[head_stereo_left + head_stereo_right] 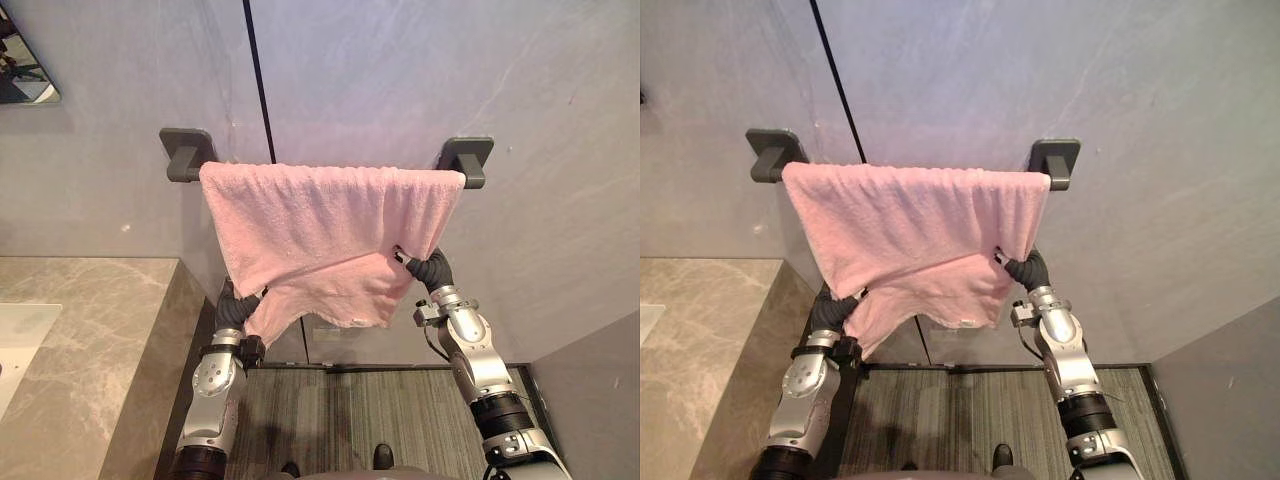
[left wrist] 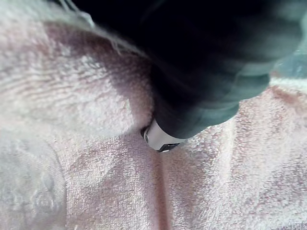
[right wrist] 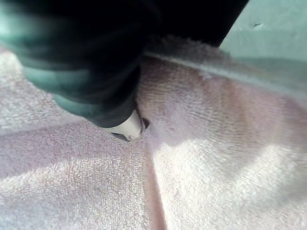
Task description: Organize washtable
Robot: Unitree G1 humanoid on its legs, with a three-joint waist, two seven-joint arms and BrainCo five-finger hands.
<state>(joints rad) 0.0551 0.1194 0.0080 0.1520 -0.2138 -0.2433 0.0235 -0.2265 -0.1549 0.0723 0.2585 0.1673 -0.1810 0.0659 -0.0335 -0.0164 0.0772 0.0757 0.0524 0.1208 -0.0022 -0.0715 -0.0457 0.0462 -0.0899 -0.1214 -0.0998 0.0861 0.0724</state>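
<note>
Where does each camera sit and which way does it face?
Left eye view: on the head, facing the grey wall; pink terry towel over a dark-bracketed rail, left hand and right hand reaching up under it.
Right eye view: beside it, sharing that whole scene.
Left wrist view: on the left wrist, pressed close to the towel; dark ribbed cover shows.
Right wrist view: on the right wrist, likewise.

A grey stone wall (image 1: pixel 400 80) rises ahead, split by a thin black vertical seam (image 1: pixel 258 90). A mirror's corner (image 1: pixel 22 72) shows at its upper left, with striped grey flooring (image 1: pixel 340 415) below.
</note>
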